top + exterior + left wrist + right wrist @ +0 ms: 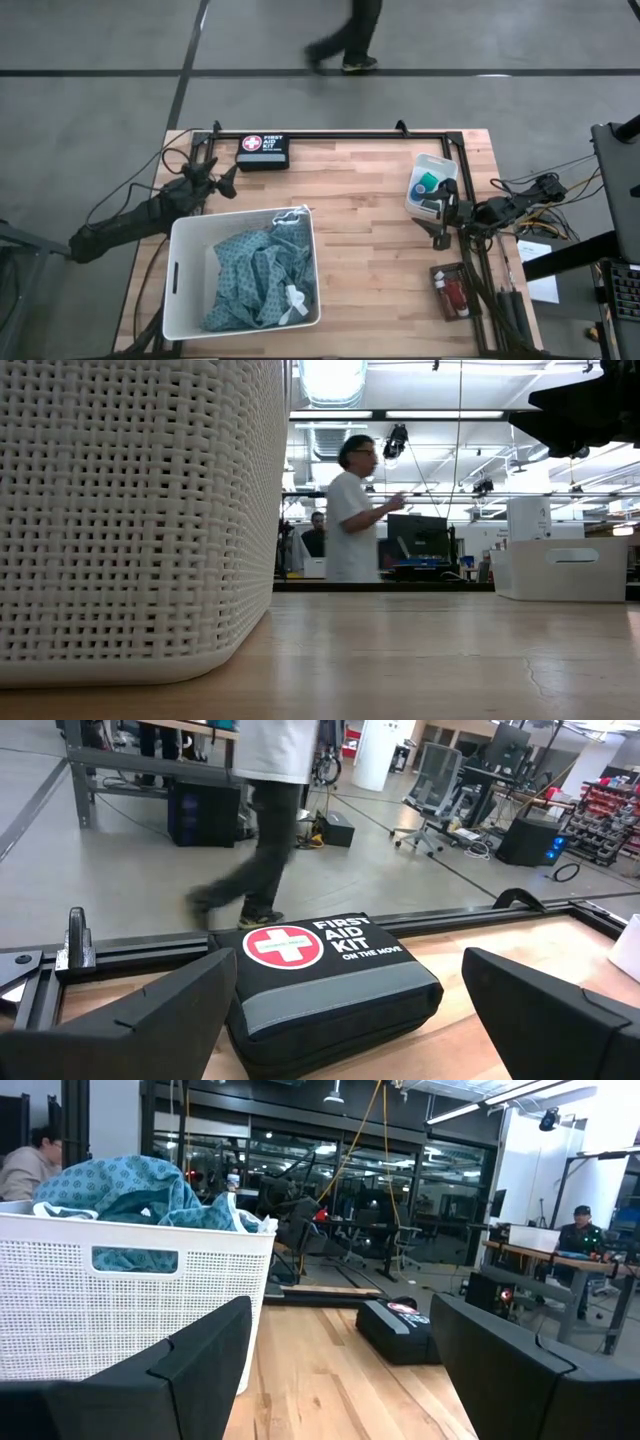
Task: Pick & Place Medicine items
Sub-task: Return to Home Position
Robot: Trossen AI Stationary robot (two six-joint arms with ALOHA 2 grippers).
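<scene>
Probably a robotics lab or open workshop: concrete floor [90, 40], office chairs [435, 775], monitors [418, 540], ceiling strip lights [440, 414]

The only writing that can be read is on the black first-aid bag [330, 985], which lies at the far edge of the counter [360, 200]. In the left wrist view its top carries white capitals, "FIRST AID KIT", with a smaller line, "ON THE MOVE", beneath. Beside them is a red disc bearing a white cross. The high view shows the disc and "FIRST AID KIT" on the bag [263, 152], but the smaller line is too tiny to read. In the right wrist view the bag [395, 1330] shows only the red-and-white sign, with no legible words.
</scene>
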